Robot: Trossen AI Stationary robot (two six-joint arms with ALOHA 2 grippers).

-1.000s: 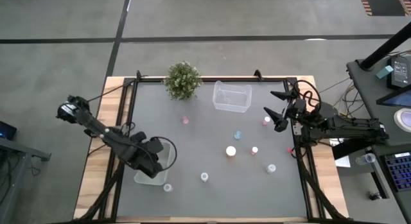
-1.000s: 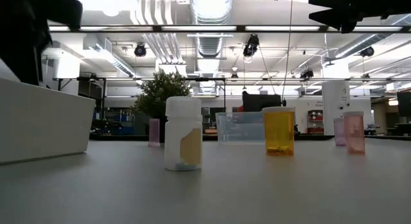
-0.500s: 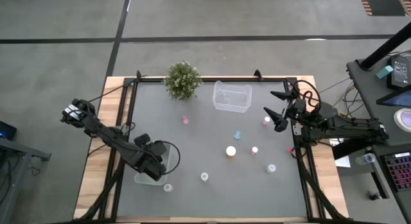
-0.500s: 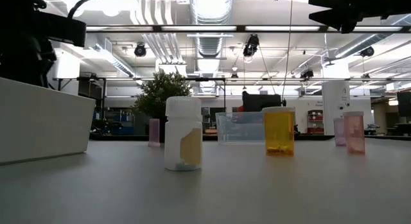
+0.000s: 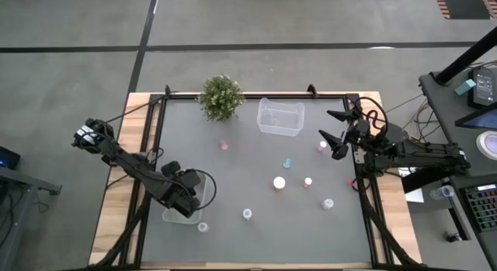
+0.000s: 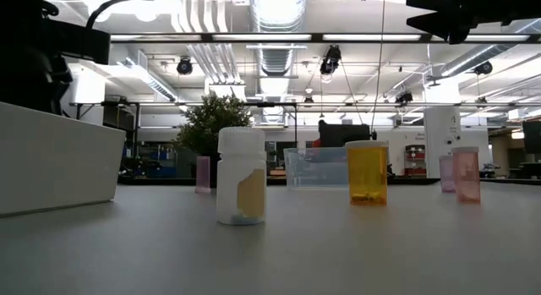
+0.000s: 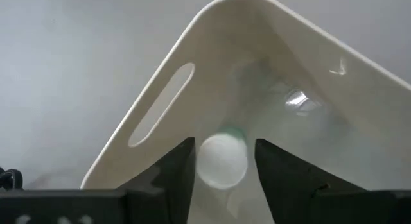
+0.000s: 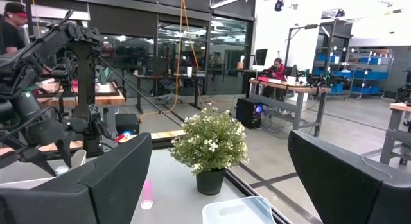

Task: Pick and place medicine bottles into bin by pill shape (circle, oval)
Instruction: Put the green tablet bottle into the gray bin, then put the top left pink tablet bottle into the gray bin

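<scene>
Here, left hand (image 7: pixel 221 163) releasing a white-capped bottle (image 7: pixel 222 161) over the white bin (image 7: pixel 308 76); no legible labels.

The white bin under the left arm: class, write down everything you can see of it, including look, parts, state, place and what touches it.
The white bin looks like smooth, opaque plastic, with rounded corners and a slot handle cut in one wall. It stands upright and open-topped on the grey table, near the front left. The left gripper hangs over its inside, fingers opening around a white-capped bottle with a greenish body. Another small bottle stands just outside it on the table.
</scene>
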